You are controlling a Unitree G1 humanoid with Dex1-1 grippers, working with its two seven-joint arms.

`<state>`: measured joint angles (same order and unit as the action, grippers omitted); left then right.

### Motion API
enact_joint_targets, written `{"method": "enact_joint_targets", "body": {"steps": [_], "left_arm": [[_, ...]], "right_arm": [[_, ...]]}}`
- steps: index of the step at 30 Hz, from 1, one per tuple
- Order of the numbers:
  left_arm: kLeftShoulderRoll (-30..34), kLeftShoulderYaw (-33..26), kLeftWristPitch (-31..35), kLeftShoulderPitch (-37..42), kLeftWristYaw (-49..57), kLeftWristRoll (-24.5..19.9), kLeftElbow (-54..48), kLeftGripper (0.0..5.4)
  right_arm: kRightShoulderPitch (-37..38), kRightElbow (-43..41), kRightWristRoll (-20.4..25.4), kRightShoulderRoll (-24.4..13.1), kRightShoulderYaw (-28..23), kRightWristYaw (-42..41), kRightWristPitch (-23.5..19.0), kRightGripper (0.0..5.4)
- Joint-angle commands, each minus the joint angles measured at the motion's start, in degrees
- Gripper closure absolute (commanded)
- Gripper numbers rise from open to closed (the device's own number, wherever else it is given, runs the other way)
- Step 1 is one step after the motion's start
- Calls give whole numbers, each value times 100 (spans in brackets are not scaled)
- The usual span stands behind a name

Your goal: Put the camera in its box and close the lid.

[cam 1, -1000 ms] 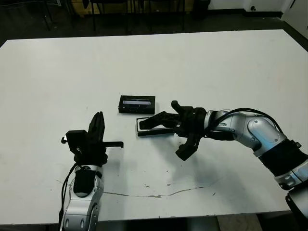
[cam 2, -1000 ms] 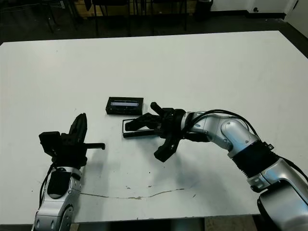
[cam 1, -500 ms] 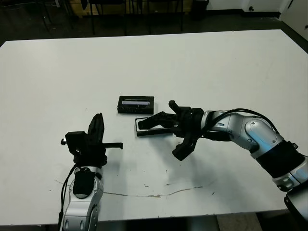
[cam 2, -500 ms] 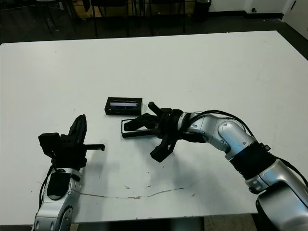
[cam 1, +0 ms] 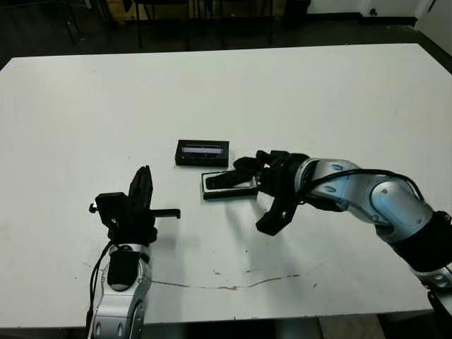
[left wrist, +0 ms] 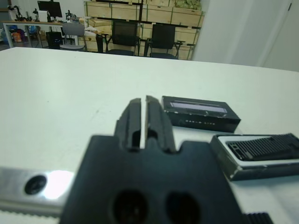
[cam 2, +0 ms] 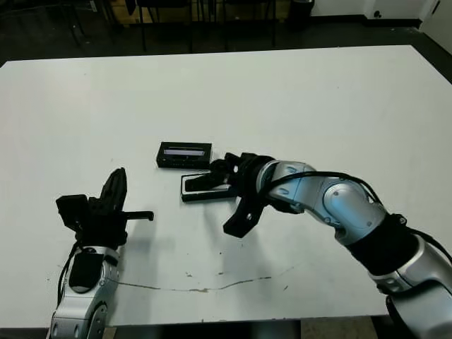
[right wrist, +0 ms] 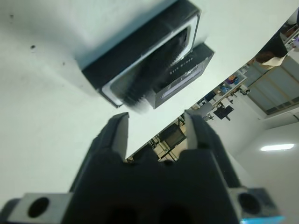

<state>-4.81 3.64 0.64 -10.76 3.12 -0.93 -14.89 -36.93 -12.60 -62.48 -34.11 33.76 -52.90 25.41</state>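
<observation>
The box [cam 1: 207, 191], a shallow black tray with white lining, sits mid-table. The camera [left wrist: 264, 147], a black ribbed bar, lies lengthwise inside it. Just behind the box and to its left rests the lid [cam 1: 202, 152], flat and black with a pale strip. My right gripper [right wrist: 156, 116] is open at the box's right end, its fingers pointing along the camera; I cannot tell whether they touch it. My left gripper [cam 1: 143, 182] is shut on nothing and points level and forward near the table's front left, well short of the box.
The white table [cam 1: 318, 99] has bare surface on all sides of the box. A thin dark crack line [cam 1: 233, 286] runs near the front edge. Chairs and shelves stand beyond the far edge.
The camera, earlier tilted over the box, now lies lower inside it. My right gripper has shifted slightly to the right. The left arm has not moved.
</observation>
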Motion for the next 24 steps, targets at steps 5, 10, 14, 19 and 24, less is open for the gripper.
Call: {"method": "enact_joint_targets", "body": {"steps": [5, 10, 14, 19, 24], "left_arm": [[-22, -12, 85, -18, 64, 37, 55, 540], [-6, -23, 65, -25, 36, -6, 50, 540], [17, -36, 42, -23, 15, -16, 58, 540], [24, -54, 45, -12, -6, -28, 68, 540], [43, -60, 27, -10, -20, -6, 64, 540]], "right_arm": [[244, -52, 91, -191, -378, 165, -109, 123], [198, -176, 451, -314, -788, -62, -359, 34], [125, -184, 812, -411, -1323, 290, -472, 1], [479, 594, 2047, 11, -2102, 2357, -42, 33], [600, 1547, 3055, 505, -2123, 3326, 454, 120]]}}
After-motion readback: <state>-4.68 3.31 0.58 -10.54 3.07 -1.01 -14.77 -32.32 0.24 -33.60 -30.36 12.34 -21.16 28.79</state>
